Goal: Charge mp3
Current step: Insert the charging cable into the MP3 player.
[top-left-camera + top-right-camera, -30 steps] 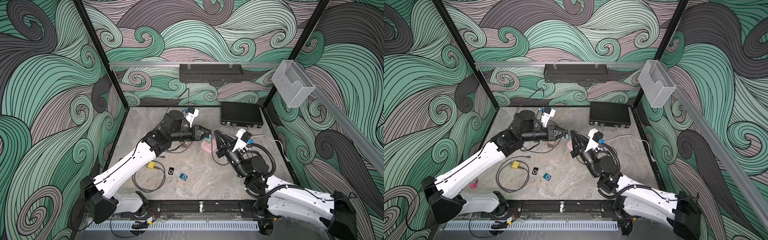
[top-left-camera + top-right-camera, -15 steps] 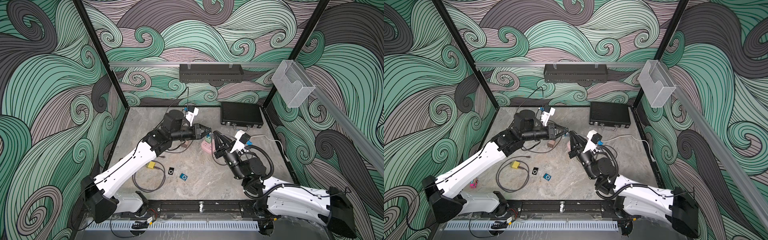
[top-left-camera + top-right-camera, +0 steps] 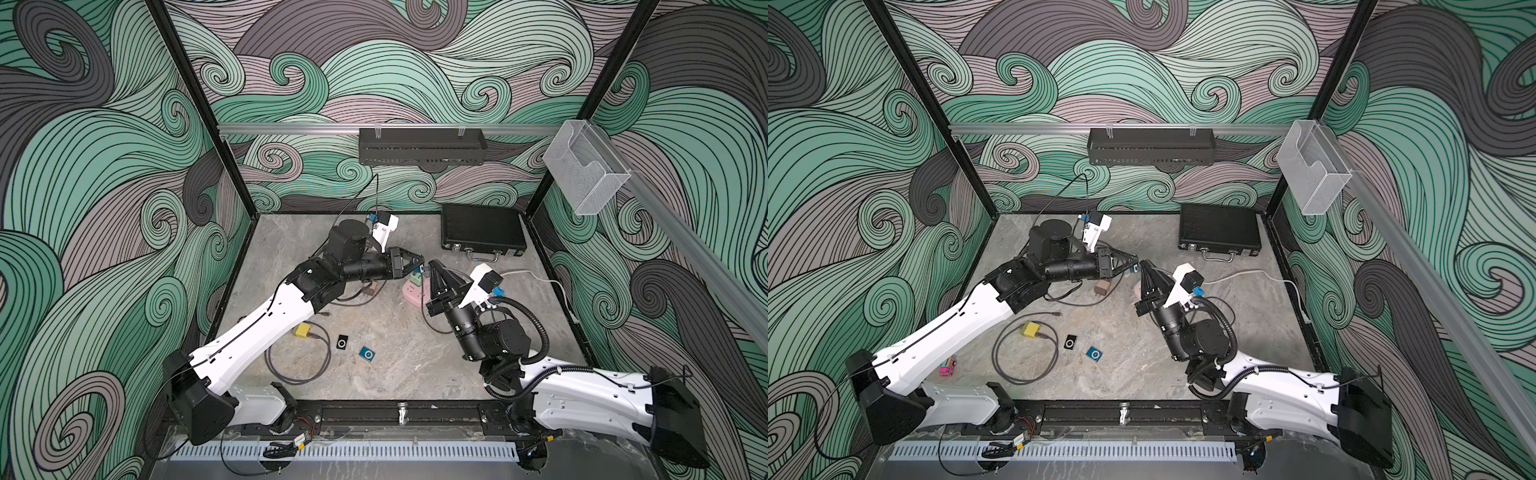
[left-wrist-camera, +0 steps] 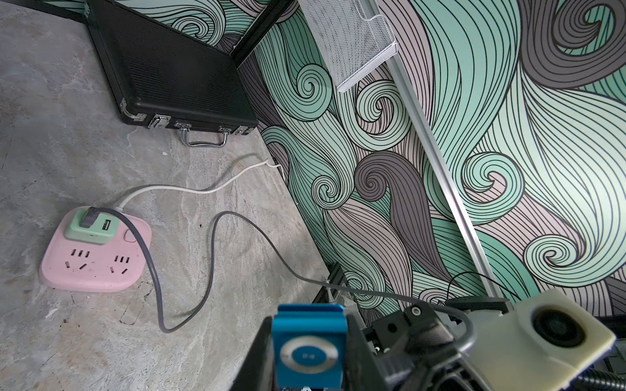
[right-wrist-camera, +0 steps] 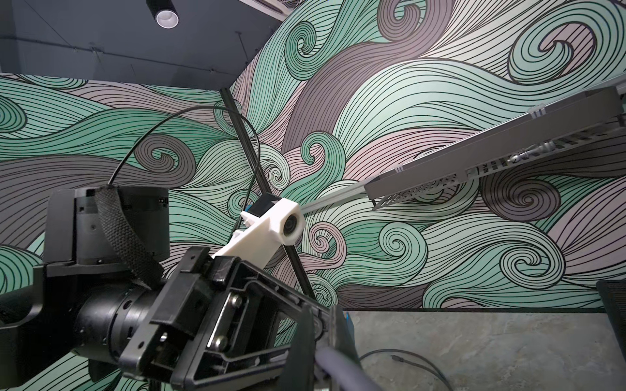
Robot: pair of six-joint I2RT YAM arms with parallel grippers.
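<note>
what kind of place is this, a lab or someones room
Most likely a robot test cell, not a home: a left arm and right arm mounted at the front of a stone-look tabletop, boxed in by swirl-printed panels, with props like a pink power strip and a black case.

Both top views look steeply down on the whole table (image 3: 386,374) (almost identical framing); wrist views sit low, close, each showing part.

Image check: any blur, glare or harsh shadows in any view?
Both top views: evenly lit, sharp, soft shadows only. Left wrist view: the small blue metal mp3 player is close yet legible, the pink power strip crisp. Right wrist view: the grey cable nearest the lens is blurred; no glare.
</note>
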